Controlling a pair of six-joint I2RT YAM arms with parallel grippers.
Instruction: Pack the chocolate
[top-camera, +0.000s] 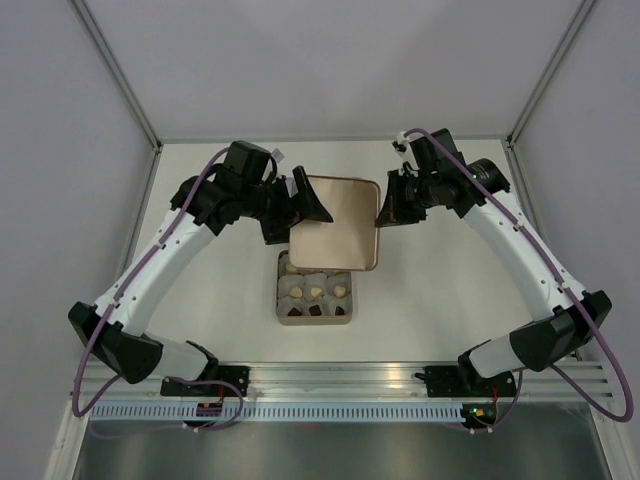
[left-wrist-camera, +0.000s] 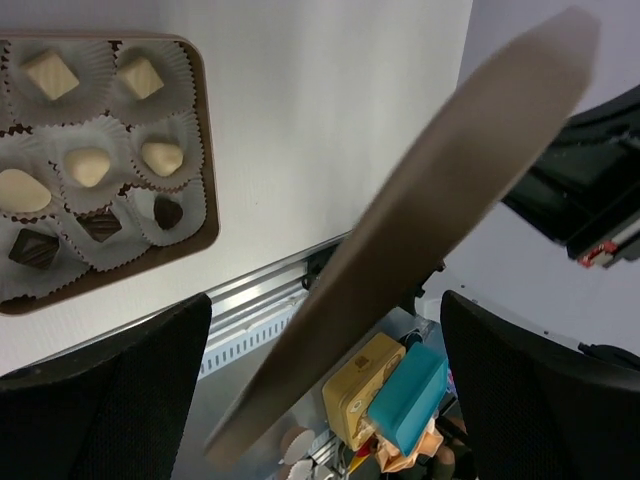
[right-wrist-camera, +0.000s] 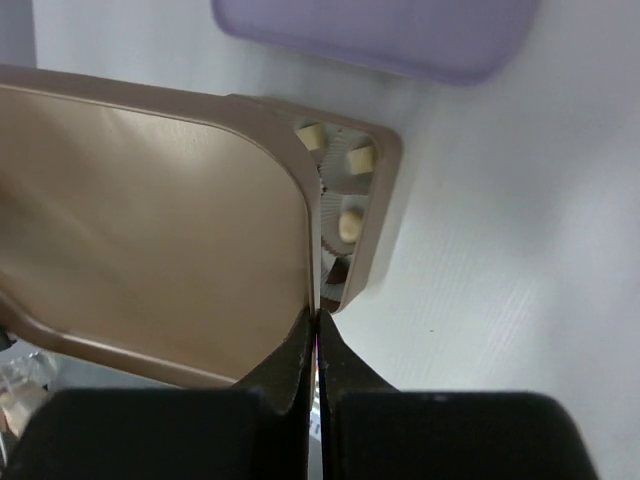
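Top external shows the lidding step: right end effector clamps the lid at its 3 o'clock edge, and left end effector gapes open at 9 o'clock. Chocolate sits in the box, toward the lid's 6 o'clock. Next, the lid probably needs sliding squarely over it and lowering.

The left gripper is gaping wide, straddling the lid's left edge; the right gripper is pinching its right edge.
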